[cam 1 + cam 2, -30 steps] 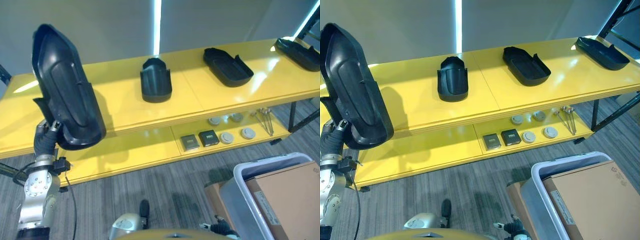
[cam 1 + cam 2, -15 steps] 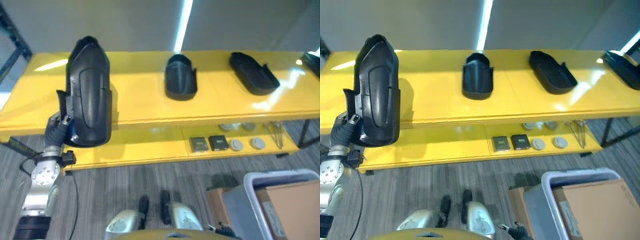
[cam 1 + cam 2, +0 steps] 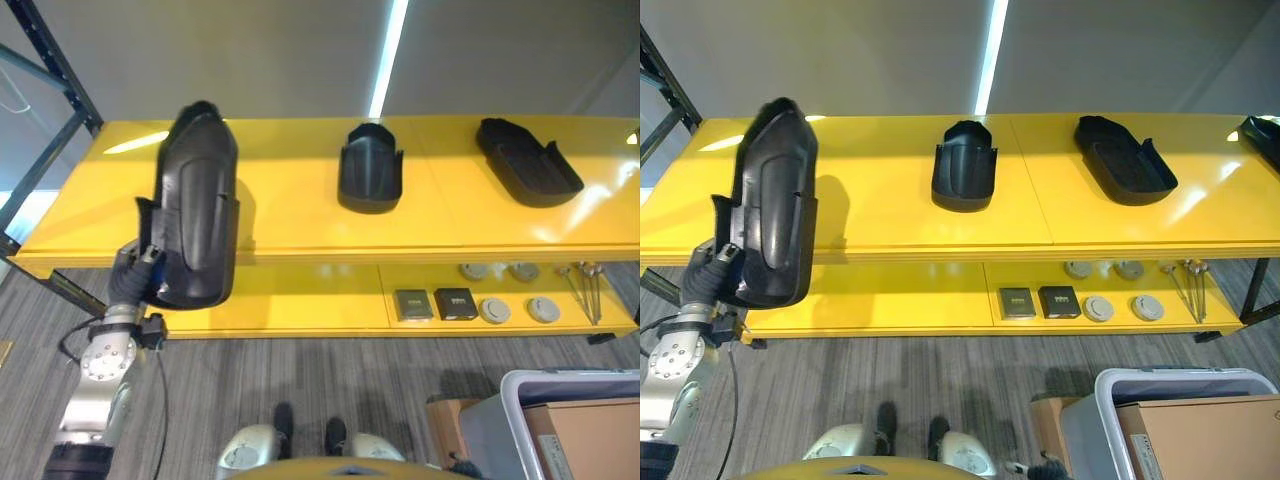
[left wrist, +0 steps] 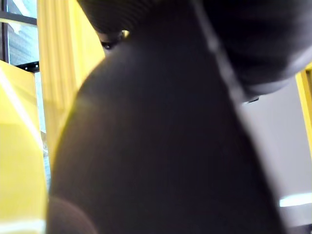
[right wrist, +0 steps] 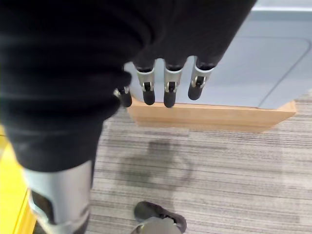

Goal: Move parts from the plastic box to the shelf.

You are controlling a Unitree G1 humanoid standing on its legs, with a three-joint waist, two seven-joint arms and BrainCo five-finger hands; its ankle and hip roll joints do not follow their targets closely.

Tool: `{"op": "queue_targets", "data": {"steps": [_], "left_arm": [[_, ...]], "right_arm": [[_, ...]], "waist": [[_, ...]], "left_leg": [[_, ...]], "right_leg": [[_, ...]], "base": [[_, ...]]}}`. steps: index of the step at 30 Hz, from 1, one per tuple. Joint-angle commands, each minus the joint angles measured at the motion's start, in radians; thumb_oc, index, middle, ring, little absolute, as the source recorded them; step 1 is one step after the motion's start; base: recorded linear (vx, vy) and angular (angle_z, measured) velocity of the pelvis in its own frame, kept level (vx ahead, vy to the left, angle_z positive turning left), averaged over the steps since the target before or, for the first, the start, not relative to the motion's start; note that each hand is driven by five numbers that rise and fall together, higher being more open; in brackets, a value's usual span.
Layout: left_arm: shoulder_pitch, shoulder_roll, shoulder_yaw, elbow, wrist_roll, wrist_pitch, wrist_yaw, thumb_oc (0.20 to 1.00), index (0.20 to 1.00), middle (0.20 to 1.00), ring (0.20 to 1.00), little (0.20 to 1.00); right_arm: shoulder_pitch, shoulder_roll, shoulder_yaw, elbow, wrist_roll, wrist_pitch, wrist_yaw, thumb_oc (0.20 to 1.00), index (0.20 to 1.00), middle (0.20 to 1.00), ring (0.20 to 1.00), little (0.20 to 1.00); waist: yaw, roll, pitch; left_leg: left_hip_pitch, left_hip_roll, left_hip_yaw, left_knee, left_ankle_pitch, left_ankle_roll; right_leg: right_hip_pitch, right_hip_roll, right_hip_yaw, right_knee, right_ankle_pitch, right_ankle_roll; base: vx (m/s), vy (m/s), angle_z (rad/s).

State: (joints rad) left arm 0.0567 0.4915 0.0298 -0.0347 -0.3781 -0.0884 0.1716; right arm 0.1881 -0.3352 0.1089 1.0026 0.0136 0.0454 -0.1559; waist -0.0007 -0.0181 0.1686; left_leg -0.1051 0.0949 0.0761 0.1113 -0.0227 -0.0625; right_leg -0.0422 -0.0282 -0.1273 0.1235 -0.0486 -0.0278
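In front of me there's a long yellow shelf (image 3: 300,215) with two levels, running the whole width of what I can see. Next biggest thing is the long black moulded part (image 3: 193,205) I've got up in my left hand (image 3: 133,280). It stands nearly upright, hollow side facing towards me, its lower end down at my hand and its top reaching up over the left stretch of the upper shelf. It hides most of my fingers, so I honestly can't tell how they're wrapped on it.

Down at the lower right is the grey plastic box (image 3: 1160,420), with a brown cardboard box inside it. My right hand (image 5: 165,85) hangs down over the carpet near that box and a cardboard edge, fingers straight and relaxed, holding nothing.

Three more black parts already sit on the top level: a short scoop-shaped one (image 3: 371,183) near the middle, a flatter tray-like one (image 3: 528,162) well to its right, and another at the far right. On the lower level there are two small dark square boxes (image 3: 434,303), then a few little grey round discs (image 3: 518,308) beside them.
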Motion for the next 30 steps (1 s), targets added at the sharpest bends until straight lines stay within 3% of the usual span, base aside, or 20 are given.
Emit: {"op": "queue_targets", "data": {"steps": [1, 2, 3, 7, 10, 12, 14, 15, 17, 19, 22, 30], "left_arm": [[-0.047, 0.009, 0.067, -0.087, 0.016, -0.107, 0.015, 0.2, 0.2, 0.2, 0.2, 0.2], [-0.046, 0.008, 0.072, -0.086, 0.01, -0.109, 0.012, 0.2, 0.2, 0.2, 0.2, 0.2], [-0.057, 0.009, 0.077, -0.072, -0.007, -0.112, -0.003, 0.2, 0.2, 0.2, 0.2, 0.2], [-0.086, 0.015, 0.048, -0.054, 0.009, -0.098, 0.012, 0.2, 0.2, 0.2, 0.2, 0.2], [-0.135, 0.05, 0.031, -0.038, 0.006, -0.057, 0.025, 0.2, 0.2, 0.2, 0.2, 0.2], [-0.119, 0.063, 0.04, -0.035, 0.01, -0.058, 0.034, 0.2, 0.2, 0.2, 0.2, 0.2], [-0.102, 0.092, 0.058, -0.047, 0.037, -0.066, 0.067, 0.2, 0.2, 0.2, 0.2, 0.2], [-0.141, 0.11, 0.07, -0.058, 0.068, -0.029, 0.096, 0.2, 0.2, 0.2, 0.2, 0.2], [-0.239, 0.12, 0.011, 0.006, 0.132, 0.009, 0.173, 0.2, 0.2, 0.2, 0.2, 0.2], [-0.262, 0.126, -0.001, 0.016, 0.145, 0.061, 0.204, 0.2, 0.2, 0.2, 0.2, 0.2], [-0.345, 0.155, -0.026, 0.141, 0.137, 0.148, 0.24, 0.2, 0.2, 0.2, 0.2, 0.2], [-0.524, 0.158, -0.131, 0.463, 0.151, 0.207, 0.276, 0.2, 0.2, 0.2, 0.2, 0.2]], "right_arm": [[0.016, -0.061, -0.006, 0.014, 0.009, -0.036, -0.005, 1.0, 1.0, 1.0, 1.0, 1.0], [0.021, -0.068, -0.012, 0.015, 0.015, -0.037, -0.006, 1.0, 1.0, 1.0, 1.0, 1.0], [0.021, -0.07, -0.023, 0.016, 0.038, -0.019, -0.015, 1.0, 1.0, 1.0, 1.0, 1.0], [-0.007, -0.061, -0.042, 0.056, 0.071, -0.023, -0.023, 1.0, 1.0, 1.0, 1.0, 1.0], [0.003, -0.033, -0.059, 0.069, 0.054, -0.052, -0.014, 1.0, 1.0, 1.0, 1.0, 1.0], [0.02, -0.017, -0.059, 0.044, 0.054, -0.057, -0.015, 1.0, 1.0, 1.0, 1.0, 1.0], [0.029, -0.002, -0.038, 0.014, 0.043, -0.075, 0.004, 1.0, 1.0, 1.0, 1.0, 1.0], [0.016, -0.009, -0.017, 0.006, 0.029, -0.086, 0.017, 1.0, 1.0, 1.0, 1.0, 1.0], [-0.013, -0.02, 0.037, 0.038, 0.069, -0.095, 0.006, 1.0, 1.0, 1.0, 1.0, 1.0], [-0.011, -0.031, 0.043, 0.003, 0.072, -0.063, 0.011, 1.0, 1.0, 1.0, 1.0, 1.0], [0.01, -0.05, 0.048, -0.05, 0.046, -0.007, 0.021, 1.0, 1.0, 1.0, 1.0, 1.0], [0.011, -0.076, 0.086, -0.083, 0.036, 0.037, 0.052, 1.0, 1.0, 1.0, 1.0, 1.0]], "waist": [[-0.018, 0.023, -0.003], [-0.021, 0.03, -0.002], [-0.036, 0.046, 0.004], [-0.03, 0.07, 0.012], [-0.036, 0.083, 0.034], [-0.039, 0.084, 0.04], [-0.055, 0.071, 0.049], [-0.055, 0.054, 0.047], [-0.067, 0.031, 0.032], [-0.067, 0.024, 0.024], [-0.1, 0.028, 0.004], [-0.156, 0.036, -0.013]], "left_leg": [[0.041, 0.075, -0.039, -0.13, 0.178, -0.016], [0.041, 0.097, -0.037, -0.152, 0.202, -0.026], [0.042, 0.111, -0.012, -0.124, 0.175, -0.023], [0.064, 0.043, -0.055, -0.026, 0.062, -0.009], [0.078, -0.034, -0.053, 0.016, -0.001, 0.039], [0.101, -0.067, -0.04, 0.005, -0.021, 0.064], [0.115, -0.083, -0.012, -0.023, -0.032, 0.073], [0.094, -0.089, 0.012, -0.022, -0.046, 0.08], [0.052, -0.066, 0.02, -0.029, -0.022, 0.073], [0.05, -0.048, 0.032, -0.034, -0.009, 0.061], [0.078, -0.014, 0.054, -0.078, 0.021, 0.038], [0.109, 0.018, 0.096, -0.124, 0.045, 0.02]], "right_leg": [[0.065, -0.029, 0.042, -0.094, 0.042, 0.095], [0.071, -0.041, 0.04, -0.09, 0.035, 0.096], [0.069, -0.079, 0.036, -0.053, 0.019, 0.101], [0.042, -0.163, 0.072, 0.036, 0.018, 0.141], [0.022, -0.253, 0.089, 0.134, 0.038, 0.174], [-0.01, -0.272, 0.092, 0.195, 0.074, 0.171], [-0.059, -0.19, 0.098, 0.127, 0.08, 0.182], [-0.055, -0.167, 0.087, 0.028, 0.096, 0.191], [-0.073, -0.11, 0.101, -0.037, 0.113, 0.178], [-0.046, -0.1, 0.083, -0.073, 0.113, 0.171], [-0.015, -0.072, 0.091, -0.101, 0.097, 0.158], [-0.004, -0.049, 0.111, -0.117, 0.086, 0.15]], "base": [[0.14, 0.357, -0.29], [0.24, 0.672, -0.48], [0.24, 0.705, -0.46], [0.17, 0.53, -0.18], [0.16, 0.444, -0.17], [0.15, 0.332, 0.07], [0.03, 0.021, -0.45], [-0.1, -0.254, -0.33], [-0.04, -0.283, 0.48], [0.09, -0.162, 0.32], [0.12, -0.102, -0.17], [0.05, -0.057, -0.11]]}}
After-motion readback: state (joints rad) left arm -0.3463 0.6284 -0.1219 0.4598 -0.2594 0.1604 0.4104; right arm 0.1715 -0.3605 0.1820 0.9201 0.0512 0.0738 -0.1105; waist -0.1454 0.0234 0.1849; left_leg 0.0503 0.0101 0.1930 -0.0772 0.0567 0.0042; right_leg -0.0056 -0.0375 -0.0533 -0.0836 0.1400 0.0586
